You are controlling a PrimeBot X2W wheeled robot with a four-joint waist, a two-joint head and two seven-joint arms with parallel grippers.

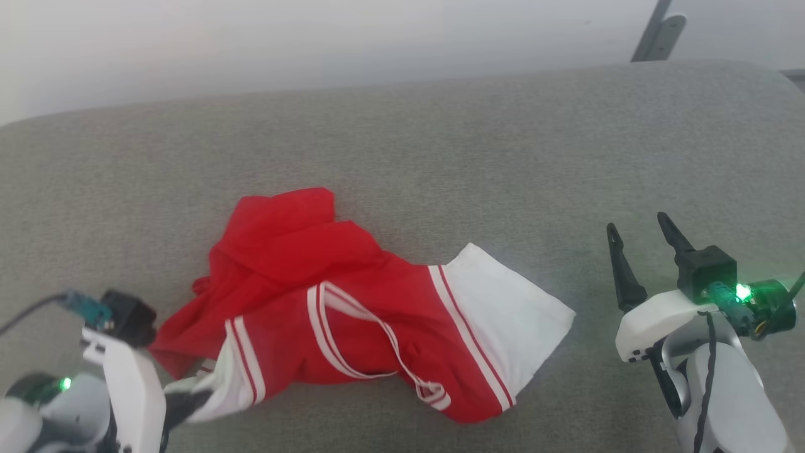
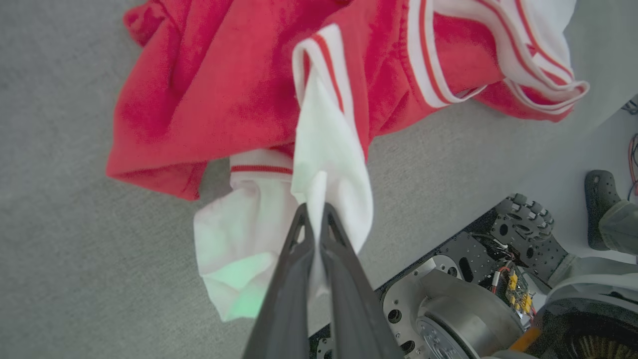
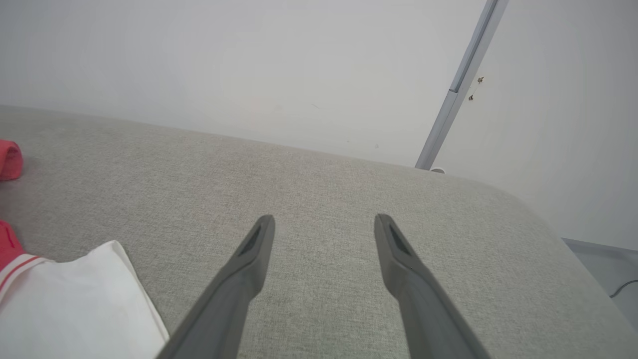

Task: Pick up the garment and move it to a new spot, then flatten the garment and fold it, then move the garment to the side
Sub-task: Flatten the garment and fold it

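**Left arm.** The left gripper (image 2: 314, 209) has its fingers (image 2: 288, 284) pressed together on a fold of white sleeve fabric (image 2: 329, 149). The cloth runs down between them, and no gap shows at the tips. In the head view this gripper sits at the lower left. Its white wrist housing (image 1: 129, 390) is tilted, and the dark fingers point toward the near left corner of the garment (image 1: 352, 283). A green indicator (image 1: 65, 382) is lit on the wrist.

**Right arm.** The right gripper (image 1: 637, 223) has its fingers (image 1: 622, 270) spread wide apart with nothing between them. They point away from the robot, just above the counter (image 1: 440, 138). The white forearm (image 1: 723, 390) rises from the lower right, and a green indicator (image 1: 743, 292) is lit at the wrist. This gripper stands apart from the garment, to the right of its nearest white sleeve (image 1: 512, 305).

**Garment.** The red T-shirt lies crumpled on the grey fabric-covered counter, left of centre in the head view. The red body is bunched toward the far side. The striped collar (image 1: 352, 333) faces up, and the white sleeve lies flat on the right. The other white sleeve is drawn toward the left fingers — part of it is lifted into a ridge, and the rest sags onto the counter.

**Surroundings.** The left wrist view shows the robot's wheeled base (image 2: 448, 309) beyond the counter edge, and a person's dark shoe (image 2: 598, 209) on the floor.
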